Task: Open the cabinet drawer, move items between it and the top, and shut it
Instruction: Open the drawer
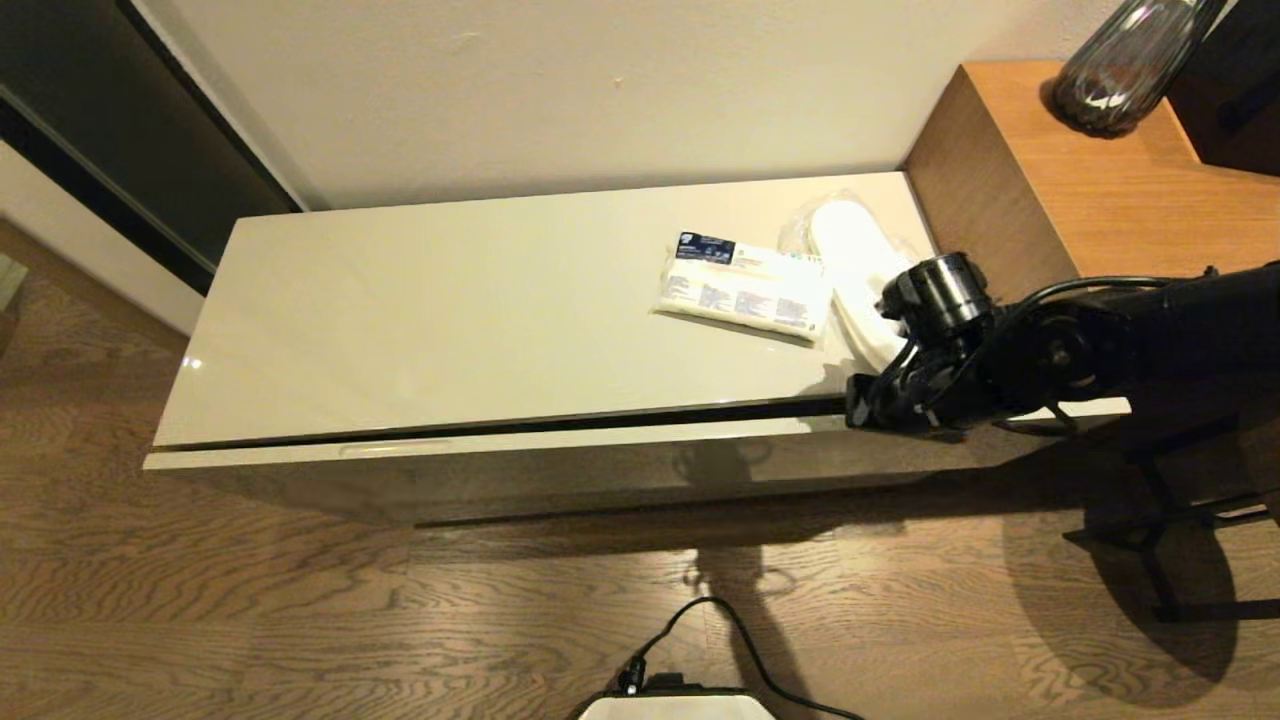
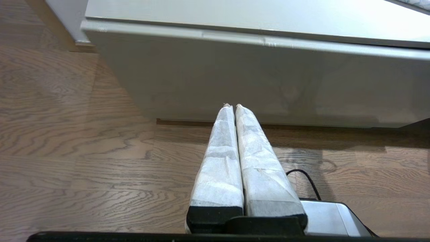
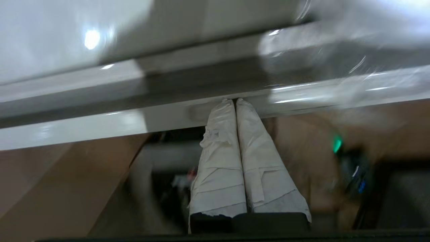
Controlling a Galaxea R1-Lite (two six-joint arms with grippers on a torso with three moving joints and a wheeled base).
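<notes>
Head view: right claw [image 1: 858, 408] tips hidden at cabinet drawer [image 1: 480, 452] edge

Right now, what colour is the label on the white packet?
Dark blue, at one end of the packet; the head view shows it best.

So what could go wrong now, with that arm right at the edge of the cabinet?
The right gripper, shut, sits at the dark gap above the cabinet drawer; its smooth wrapped fingers might slip off the glossy front instead of pulling it open. The arm also hangs over the slippers beside the white packet, so a swing could nudge them along the top.
</notes>
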